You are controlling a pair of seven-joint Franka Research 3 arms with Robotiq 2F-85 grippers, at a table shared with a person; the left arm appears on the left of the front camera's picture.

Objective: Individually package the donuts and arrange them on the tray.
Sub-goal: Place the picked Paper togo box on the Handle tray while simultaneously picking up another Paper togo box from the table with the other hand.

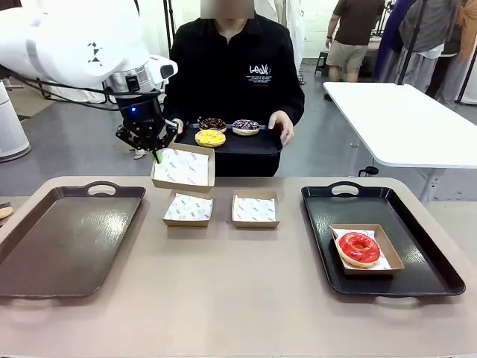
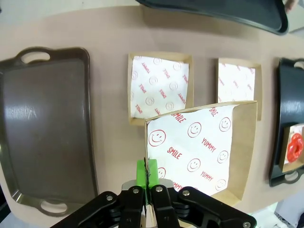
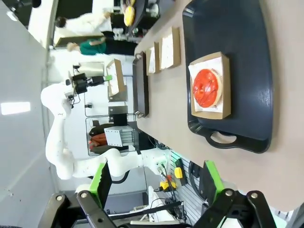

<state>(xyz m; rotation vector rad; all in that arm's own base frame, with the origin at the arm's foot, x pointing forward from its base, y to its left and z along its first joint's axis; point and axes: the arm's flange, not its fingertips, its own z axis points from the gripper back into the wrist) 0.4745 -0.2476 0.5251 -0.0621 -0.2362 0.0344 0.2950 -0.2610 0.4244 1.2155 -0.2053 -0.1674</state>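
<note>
Front view: one red donut (image 1: pixel 359 247) sits boxed on the black tray (image 1: pixel 428 261) at the right, so one of four looks done. The yellow donut (image 1: pixel 210 138), a chocolate donut and a purple-and-white donut (image 1: pixel 245 127) lie unboxed on the person's tray (image 1: pixel 253 144); the chocolate one is partly hidden. Two empty boxes (image 1: pixel 188 208) lie on the desk (image 1: pixel 238 298).

Left wrist view: the left gripper (image 2: pixel 146 172) is clamped on the wall of a lifted box (image 2: pixel 199 147), which is empty.

Right wrist view: the right gripper (image 3: pixel 156 171) gapes wide, carrying nothing.
</note>
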